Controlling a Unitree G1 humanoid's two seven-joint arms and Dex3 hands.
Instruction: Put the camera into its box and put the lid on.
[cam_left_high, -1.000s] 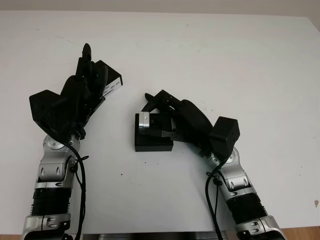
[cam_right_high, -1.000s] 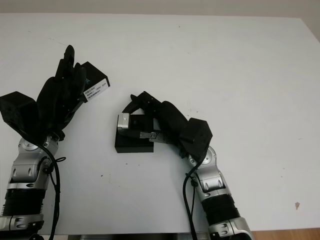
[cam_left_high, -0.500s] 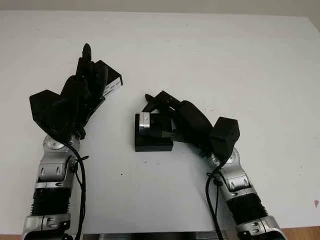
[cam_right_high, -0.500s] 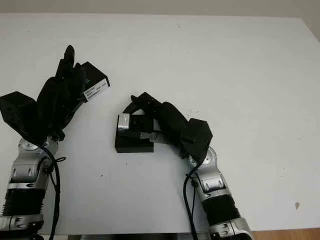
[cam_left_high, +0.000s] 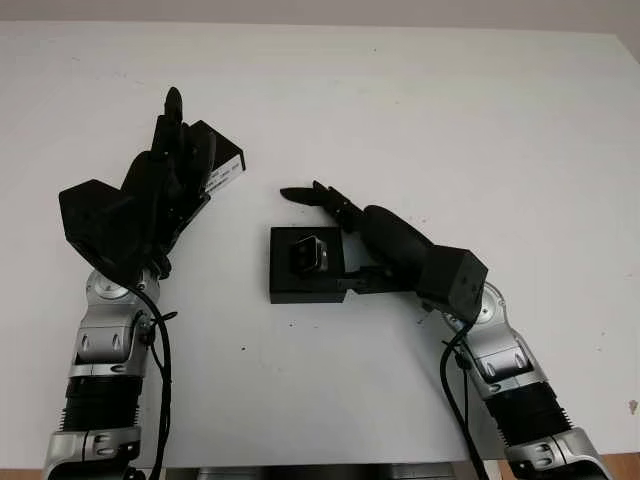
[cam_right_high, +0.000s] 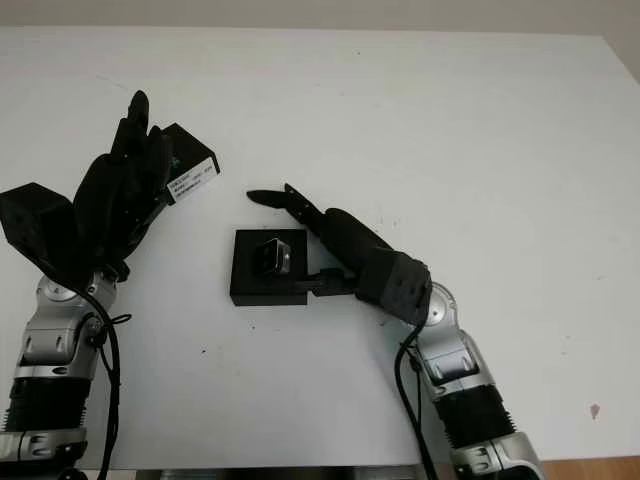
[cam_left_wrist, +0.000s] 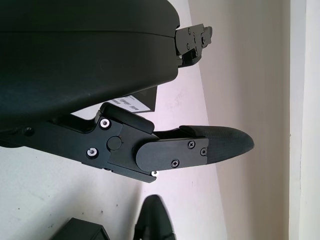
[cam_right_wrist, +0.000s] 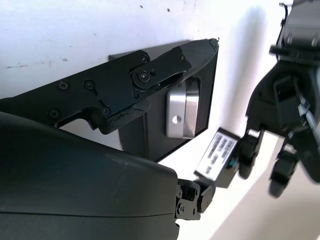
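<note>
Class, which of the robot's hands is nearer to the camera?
Right. The right hand is open beside the box holding the camera; the left hand is open near the lid, apart from it.

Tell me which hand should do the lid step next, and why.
Left. The left hand is already near the lid, off to the box's left. The camera sits in the box, uncovered. The right hand is open beside the box, holding nothing, so it would likely only need to clear away.

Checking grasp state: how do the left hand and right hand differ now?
The left hand is open near the lid, at the table's left; the right hand is open, holding nothing. The left hand stands apart from the box; the right hand reaches beside the box, where the camera sits. Both are black.
</note>
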